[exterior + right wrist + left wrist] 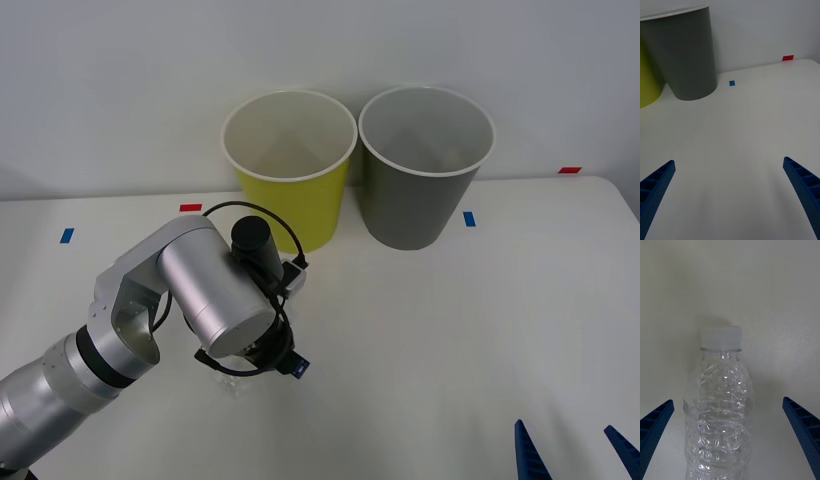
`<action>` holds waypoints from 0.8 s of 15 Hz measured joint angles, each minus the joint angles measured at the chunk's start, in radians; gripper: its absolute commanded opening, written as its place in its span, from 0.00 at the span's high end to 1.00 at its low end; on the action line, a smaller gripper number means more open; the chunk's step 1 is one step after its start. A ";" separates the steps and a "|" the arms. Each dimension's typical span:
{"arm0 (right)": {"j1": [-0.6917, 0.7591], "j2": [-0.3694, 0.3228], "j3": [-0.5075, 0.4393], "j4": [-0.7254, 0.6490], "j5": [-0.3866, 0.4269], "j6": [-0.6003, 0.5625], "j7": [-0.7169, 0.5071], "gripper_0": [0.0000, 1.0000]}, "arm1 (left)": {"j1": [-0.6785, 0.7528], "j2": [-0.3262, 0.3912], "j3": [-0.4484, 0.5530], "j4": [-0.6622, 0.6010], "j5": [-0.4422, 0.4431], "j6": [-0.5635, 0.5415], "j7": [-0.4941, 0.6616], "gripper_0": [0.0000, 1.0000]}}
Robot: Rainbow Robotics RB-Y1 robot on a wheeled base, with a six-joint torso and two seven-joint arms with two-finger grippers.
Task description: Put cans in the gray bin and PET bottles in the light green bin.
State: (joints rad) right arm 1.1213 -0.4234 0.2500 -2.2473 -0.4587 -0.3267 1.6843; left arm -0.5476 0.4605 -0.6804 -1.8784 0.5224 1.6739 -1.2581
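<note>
Two bins stand side by side, rims almost touching, at the far edge of the table [420, 330]: one green bin [292, 180] to the left, one gray bin [420, 180] to the right; one bottle [718, 408], clear and crinkled with a pale cap; several small tape marks, a blue mark [468, 218] just right of the gray bin's foot, a red mark [569, 170] farther right, another red and another blue on the left side. The table is white and matte; a plain pale wall rises behind the bins. The left gripper [730, 438] points down near the table's front left, well short of the bins; its blue fingers [655, 427] are spread wide with the bottle between them, nearer one finger, touching neither as far as can be seen. The right gripper [730, 195] waits raised at the front right, fingers apart over bare table.
</note>
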 measured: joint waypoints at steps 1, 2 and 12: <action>0.000 0.000 0.000 0.000 0.000 0.000 0.000 0.00 | 0.000 -0.003 0.000 0.005 0.000 0.000 0.000 0.00; 0.000 0.000 0.000 0.000 0.000 0.000 0.000 0.00 | 0.000 -0.008 0.000 0.017 0.000 -0.003 -0.002 0.00; 0.000 0.000 0.000 0.000 0.000 0.000 0.000 0.00 | 0.001 -0.031 -0.002 0.098 -0.062 -0.050 -0.054 0.00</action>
State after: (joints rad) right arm 1.1213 -0.4234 0.2500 -2.2473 -0.4587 -0.3267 1.6843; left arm -0.5465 0.4293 -0.6825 -1.7806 0.4603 1.6236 -1.3122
